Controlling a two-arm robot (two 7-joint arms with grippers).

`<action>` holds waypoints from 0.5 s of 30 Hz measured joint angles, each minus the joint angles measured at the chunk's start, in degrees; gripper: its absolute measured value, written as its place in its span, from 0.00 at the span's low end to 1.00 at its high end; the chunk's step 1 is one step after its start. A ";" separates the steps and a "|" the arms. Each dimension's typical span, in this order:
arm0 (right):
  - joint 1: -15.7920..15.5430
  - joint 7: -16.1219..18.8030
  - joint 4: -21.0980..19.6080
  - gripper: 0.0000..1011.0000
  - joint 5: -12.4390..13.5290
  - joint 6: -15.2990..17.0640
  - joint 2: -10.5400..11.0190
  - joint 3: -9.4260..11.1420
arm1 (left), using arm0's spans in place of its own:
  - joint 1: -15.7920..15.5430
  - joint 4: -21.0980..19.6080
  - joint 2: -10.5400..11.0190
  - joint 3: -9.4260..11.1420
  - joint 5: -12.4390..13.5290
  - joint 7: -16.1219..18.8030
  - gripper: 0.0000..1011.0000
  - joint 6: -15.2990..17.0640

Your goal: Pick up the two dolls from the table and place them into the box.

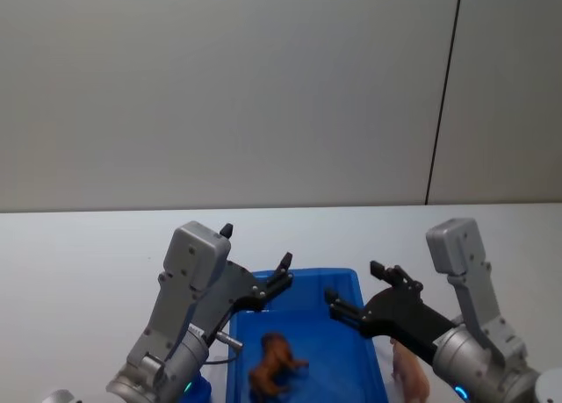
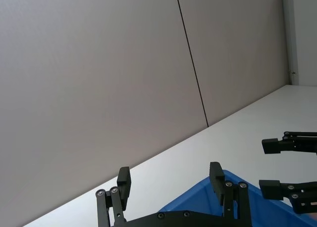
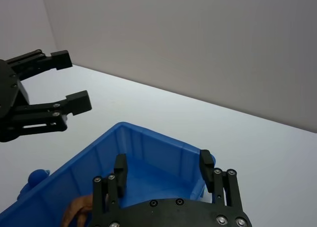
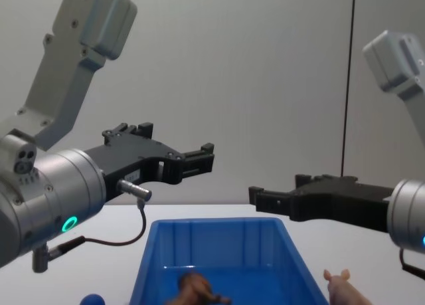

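Halfway, I'd say: the lion doll (image 1: 277, 365) lies in the blue box (image 1: 307, 274), the pink pig (image 1: 410, 374) waits on the tabletop (image 1: 88, 245) just beside it, and the left jaws and right jaws hang apart, empty, above the box.

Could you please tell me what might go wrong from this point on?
1. The pig sits close beside the box. The open right claw, now over the box, may strike the rim when it reaches down for the pig.
2. The open left claw hangs over the box facing the right claw, so the two might collide if both move.
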 joint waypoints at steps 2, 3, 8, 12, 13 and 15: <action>-0.02 -0.82 -0.01 0.90 -0.12 0.04 0.08 0.13 | 0.00 0.00 0.00 0.00 0.00 0.00 0.99 0.00; -0.12 -1.40 -0.17 0.93 -0.20 0.09 0.23 0.25 | 0.00 0.00 0.00 0.00 0.00 0.00 0.99 0.00; -1.02 -3.63 -1.45 0.99 -0.35 0.30 0.97 0.74 | 0.00 0.00 0.00 0.00 0.00 0.00 0.99 0.00; -2.12 -5.74 -2.94 0.99 -0.37 0.63 1.74 1.17 | 0.00 0.00 0.00 0.00 0.00 0.00 0.99 0.00; -2.72 -6.55 -3.72 0.99 -0.38 0.82 2.16 1.40 | 0.00 0.00 0.00 0.00 0.00 0.00 0.99 0.00; -3.70 -7.93 -4.95 0.99 -0.37 1.21 2.84 1.75 | 0.00 0.00 0.00 0.00 0.00 0.00 0.99 0.00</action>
